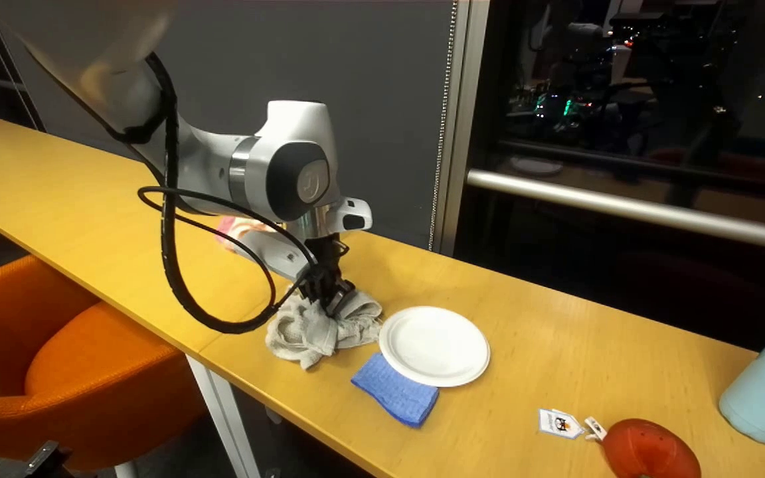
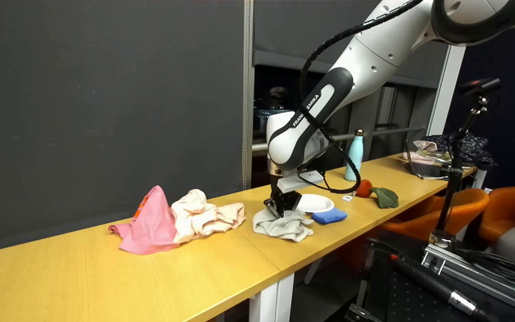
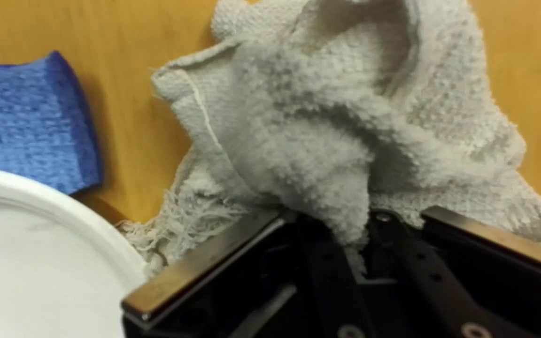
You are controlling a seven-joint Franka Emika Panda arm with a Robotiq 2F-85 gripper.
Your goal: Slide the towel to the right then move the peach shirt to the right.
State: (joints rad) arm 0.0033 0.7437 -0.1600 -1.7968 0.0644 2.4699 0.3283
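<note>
Well, the fingers (image 3: 200, 265) are down at the towel, with a soft grey-white ridge of it (image 3: 298, 141) poking up between them; I can't make out whether either one is pressing on it. It should be light and limp, I'd say, nubby enough not to slip, with nothing to break. That raised ridge looks the best hold, since a deep pinch of doubled cloth ought to drag the rest along, where a single edge might just unfold. The towel lies crumpled on the table (image 1: 555, 362), all loops and hollows, one corner stitched, a frayed fringe so close to the white plate (image 1: 435, 345) that I can't tell whether they touch. A blue pad (image 1: 396, 392) sits by the plate, apart from the towel. Farther along, what I take for the peach shirt (image 2: 204, 219) is heaped against a pink cloth (image 2: 152, 228), pale and rumpled, probably thinner, best pinched at its topmost fold.
</note>
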